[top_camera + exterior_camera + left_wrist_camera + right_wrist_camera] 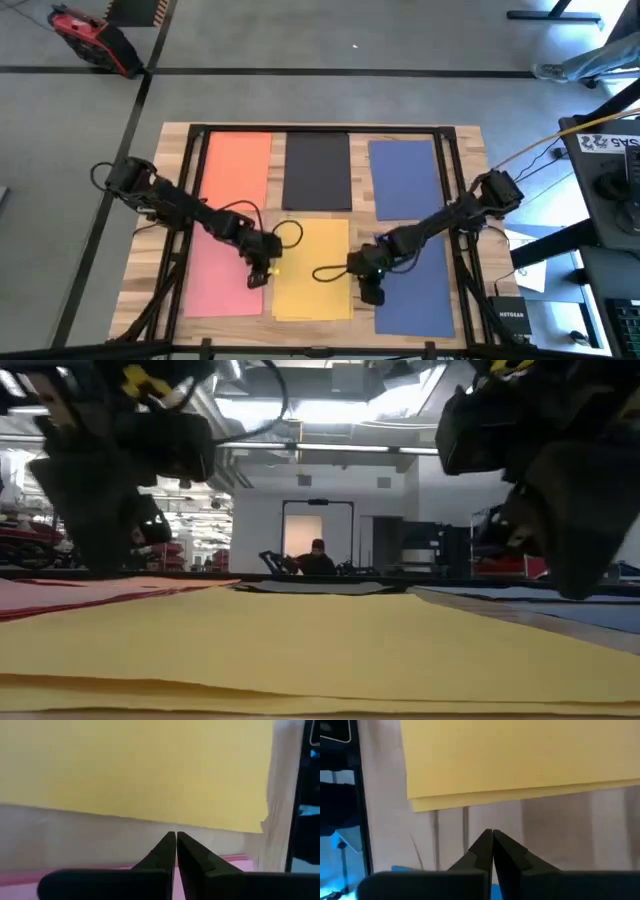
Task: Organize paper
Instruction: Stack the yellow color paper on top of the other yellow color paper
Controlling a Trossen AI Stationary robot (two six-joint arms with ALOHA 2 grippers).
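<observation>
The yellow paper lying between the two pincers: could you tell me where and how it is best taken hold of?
Probably at a side edge of the yellow paper, coming in low from the bare wood gap beside it; it lies flat, so only its edges offer purchase.

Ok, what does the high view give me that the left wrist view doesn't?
Only the high view shows the orange sheet, black sheet, both blue sheets and the right hand beside the yellow paper. Only the left wrist view shows the left hand shut, fingertips together over bare wood between pink and yellow. Both show the yellow paper, the pink sheet and the wooden tabletop.
</observation>
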